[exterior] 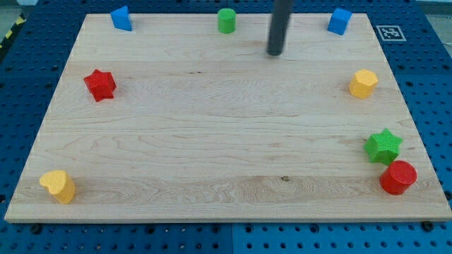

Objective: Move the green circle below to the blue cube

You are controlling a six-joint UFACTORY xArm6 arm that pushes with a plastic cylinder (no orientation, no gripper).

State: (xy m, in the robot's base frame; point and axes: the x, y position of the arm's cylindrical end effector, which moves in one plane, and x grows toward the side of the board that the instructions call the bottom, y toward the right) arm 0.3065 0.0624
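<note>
The green circle is a short green cylinder at the view's top edge of the wooden board, near the middle. The blue cube sits at the view's top right. A second blue block, wedge-like, sits at the top left. My tip is the lower end of the dark rod, to the right of and a little below the green circle, apart from it, and left of the blue cube.
A red star lies at the left. A yellow block lies at the bottom left. A yellow hexagon lies at the right. A green star touches a red cylinder at the bottom right. The board ends on blue pegboard.
</note>
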